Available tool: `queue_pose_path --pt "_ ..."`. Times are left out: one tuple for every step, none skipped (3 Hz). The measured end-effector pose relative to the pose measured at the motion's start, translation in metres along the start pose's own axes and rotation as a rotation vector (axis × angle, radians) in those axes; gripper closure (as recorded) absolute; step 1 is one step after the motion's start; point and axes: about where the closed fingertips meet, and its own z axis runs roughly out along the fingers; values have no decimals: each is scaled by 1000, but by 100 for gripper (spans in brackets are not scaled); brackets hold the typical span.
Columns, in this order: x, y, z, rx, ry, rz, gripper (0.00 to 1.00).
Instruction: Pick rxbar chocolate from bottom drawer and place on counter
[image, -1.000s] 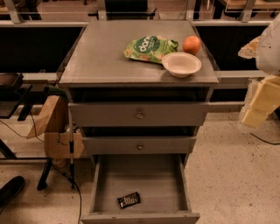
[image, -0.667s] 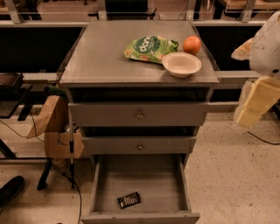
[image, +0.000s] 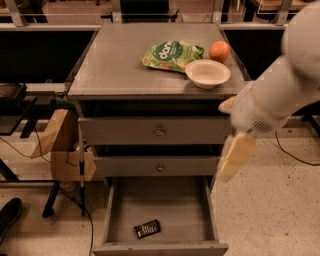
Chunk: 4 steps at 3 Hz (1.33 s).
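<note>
One crosswise rxbar chocolate (image: 147, 229), hand (image: 234, 159) upper-right

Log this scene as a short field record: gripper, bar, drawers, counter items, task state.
gripper: at the cabinet's right edge, about level with the top drawer, apart from the bar
rxbar chocolate: flat in the bottom drawer, near its front, left of centre
bottom drawer: pulled open
top drawer: closed
middle drawer: closed
counter: holds green snack bag, orange fruit, white bowl
task state: bar not yet picked
</note>
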Motion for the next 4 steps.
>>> queue_pose_path --pt "4 45 148 -168 -81 49 0" --pt "-1 60 260 -237 -108 101 0" --pt "-7 45 291 -191 -161 138 0" --pt "-8 47 290 -190 -157 136 0"
